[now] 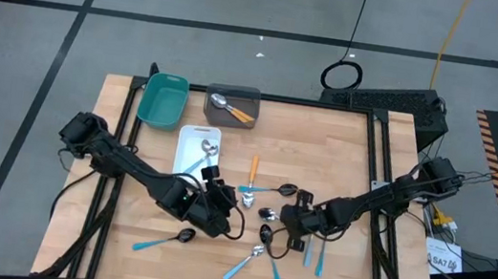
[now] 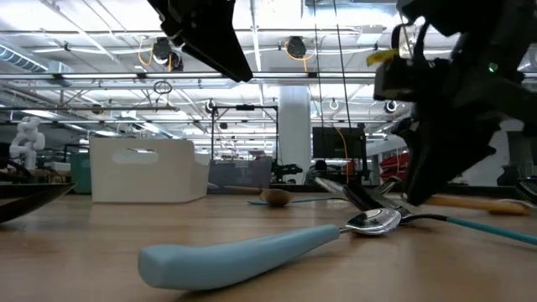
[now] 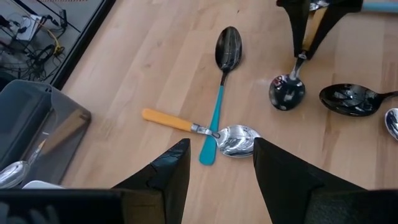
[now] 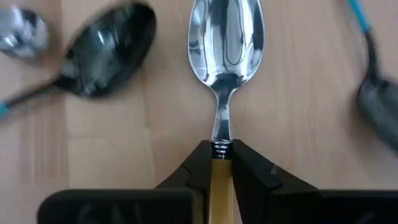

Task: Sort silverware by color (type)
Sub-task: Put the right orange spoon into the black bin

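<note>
Spoons with orange or light-blue handles lie scattered on the wooden table [image 1: 128, 181]. My right gripper [image 4: 222, 165] is right of centre and shut on an orange-handled spoon with a silver bowl [image 4: 227, 37]. My left gripper [image 3: 221, 168] hovers open above another orange-handled spoon [image 3: 180, 123]. That spoon's neck lies across a blue-handled spoon with a black bowl [image 3: 219, 106]. In the high view my left gripper [image 1: 223, 201] and my right gripper [image 1: 286, 222] stand close together. My right gripper pinches the orange handle [image 4: 220, 177] between its two fingers, right where the handle meets the metal neck. The fingers slant down from the table's right side and run along the spoon. The bowl points away from the fingers, low at the table top [image 3: 286, 92].
At the back stand a teal tray [image 1: 163, 99], a grey tray [image 1: 236, 94] holding two orange-handled spoons, and a white tray [image 1: 193, 142] with two blue-handled ones. Black-bowled spoons [image 4: 109, 50] [image 4: 379, 106] flank the held spoon. Blue-handled spoons [image 1: 163, 240] lie near the front edge.
</note>
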Controlling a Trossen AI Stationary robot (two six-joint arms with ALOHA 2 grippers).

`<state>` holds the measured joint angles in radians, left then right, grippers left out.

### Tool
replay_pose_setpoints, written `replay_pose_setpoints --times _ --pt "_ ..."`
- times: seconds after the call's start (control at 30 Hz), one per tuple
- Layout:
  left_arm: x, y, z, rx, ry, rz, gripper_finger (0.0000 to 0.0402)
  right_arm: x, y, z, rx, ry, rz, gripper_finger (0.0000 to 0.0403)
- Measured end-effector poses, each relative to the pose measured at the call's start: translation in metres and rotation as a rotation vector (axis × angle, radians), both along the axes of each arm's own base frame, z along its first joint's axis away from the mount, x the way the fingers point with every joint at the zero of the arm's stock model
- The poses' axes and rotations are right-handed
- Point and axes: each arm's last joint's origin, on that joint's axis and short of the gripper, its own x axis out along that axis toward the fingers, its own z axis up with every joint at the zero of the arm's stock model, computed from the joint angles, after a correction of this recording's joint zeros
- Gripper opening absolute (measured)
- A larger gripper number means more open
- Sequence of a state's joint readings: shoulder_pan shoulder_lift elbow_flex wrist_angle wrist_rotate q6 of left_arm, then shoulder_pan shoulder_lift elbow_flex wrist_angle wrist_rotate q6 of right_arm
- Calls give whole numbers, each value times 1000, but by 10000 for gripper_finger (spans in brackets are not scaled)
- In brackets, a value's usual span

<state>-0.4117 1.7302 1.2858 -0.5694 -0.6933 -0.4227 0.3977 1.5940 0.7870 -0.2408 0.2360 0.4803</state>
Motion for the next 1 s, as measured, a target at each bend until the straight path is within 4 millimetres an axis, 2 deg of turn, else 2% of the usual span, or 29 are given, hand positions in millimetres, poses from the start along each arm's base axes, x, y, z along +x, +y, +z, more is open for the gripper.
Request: replay_pose_setpoints --times 0.63,1.0 --pt "4 1 3 -26 -47 5 175 35 5 57 -236 -110 85 37" --pt "4 0 3 -64 -68 37 175 36 5 61 -283 -115 113 37"
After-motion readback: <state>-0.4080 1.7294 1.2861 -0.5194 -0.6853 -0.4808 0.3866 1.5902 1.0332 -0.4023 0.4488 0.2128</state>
